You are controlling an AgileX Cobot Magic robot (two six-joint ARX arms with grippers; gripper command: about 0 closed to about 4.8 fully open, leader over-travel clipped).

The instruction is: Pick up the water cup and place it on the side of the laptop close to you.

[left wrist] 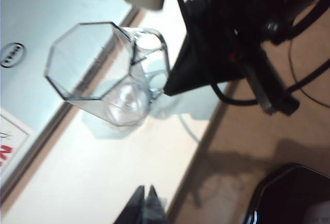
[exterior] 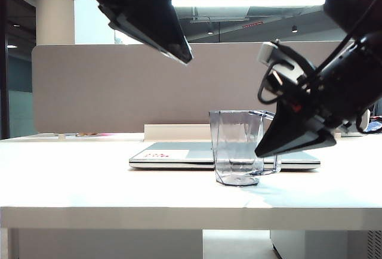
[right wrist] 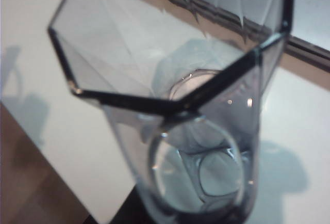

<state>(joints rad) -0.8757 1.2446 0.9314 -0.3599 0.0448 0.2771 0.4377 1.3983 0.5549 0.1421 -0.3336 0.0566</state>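
The water cup (exterior: 236,148), clear grey-tinted with a faceted body, stands upright on the white table (exterior: 71,175), on the near side of the laptop (exterior: 179,153). The left wrist view shows the cup (left wrist: 98,69) from above beside the laptop (left wrist: 46,12), with its oval logo and a white-and-red corner sticker. My right gripper (exterior: 261,150) is a shut wedge, and its tip (left wrist: 167,91) rests against the cup's loop handle (left wrist: 152,46). No clamp on the handle shows. In the right wrist view the cup hides most of the dark fingers (right wrist: 129,214). My left gripper (exterior: 186,59) hangs high above the table, shut and empty (left wrist: 147,189).
A grey partition panel (exterior: 119,86) runs behind the table, and a low white box (exterior: 173,130) sits behind the laptop. The table's near edge drops to a brown floor (left wrist: 242,146). A black object (left wrist: 294,198) lies on that floor.
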